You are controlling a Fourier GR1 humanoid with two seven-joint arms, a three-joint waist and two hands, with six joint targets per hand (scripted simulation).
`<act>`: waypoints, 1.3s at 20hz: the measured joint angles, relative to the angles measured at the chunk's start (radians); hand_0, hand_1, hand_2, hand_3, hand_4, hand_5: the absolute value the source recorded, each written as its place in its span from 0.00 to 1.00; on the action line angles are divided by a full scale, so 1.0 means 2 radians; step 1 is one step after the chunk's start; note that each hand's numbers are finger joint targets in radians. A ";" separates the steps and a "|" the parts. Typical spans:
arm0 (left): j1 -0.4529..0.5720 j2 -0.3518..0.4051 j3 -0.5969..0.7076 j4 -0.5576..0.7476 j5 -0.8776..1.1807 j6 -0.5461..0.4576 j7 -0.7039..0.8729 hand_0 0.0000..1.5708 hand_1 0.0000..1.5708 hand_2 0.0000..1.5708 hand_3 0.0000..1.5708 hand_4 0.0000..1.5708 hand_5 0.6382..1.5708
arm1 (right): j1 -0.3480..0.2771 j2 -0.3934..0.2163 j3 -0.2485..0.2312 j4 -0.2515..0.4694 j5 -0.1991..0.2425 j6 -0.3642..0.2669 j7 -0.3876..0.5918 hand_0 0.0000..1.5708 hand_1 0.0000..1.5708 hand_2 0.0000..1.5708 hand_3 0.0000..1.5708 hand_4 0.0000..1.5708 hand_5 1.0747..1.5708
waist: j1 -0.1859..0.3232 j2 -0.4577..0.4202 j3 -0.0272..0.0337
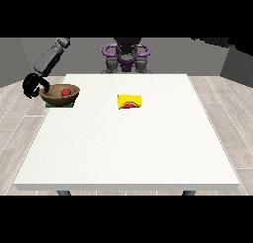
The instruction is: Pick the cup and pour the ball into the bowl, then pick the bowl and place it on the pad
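Note:
A brown bowl (60, 95) with a red ball (65, 92) inside sits on the green pad (61, 104) at the table's far left. The black hand at the view's left (32, 85) is at the bowl's left rim, partly out past the table's left edge, and appears to touch the rim. A yellow cup (130, 101) with a red mark lies on its side near the middle of the table, apart from the bowl. Part of a black hand shows at the view's upper right.
The white table (128, 148) stretches wide towards the camera. The robot's torso (126, 57) stands behind the far edge. The grey forearm (51, 57) slants down from the upper left to the bowl.

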 measured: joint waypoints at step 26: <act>0.042 0.002 -0.009 -0.014 0.025 0.005 0.043 0.00 0.00 0.00 0.00 0.44 0.97 | -0.018 -0.027 0.015 0.101 0.019 0.010 0.052 0.00 0.00 0.00 0.00 0.00 0.85 | -0.001 -0.068 -0.0017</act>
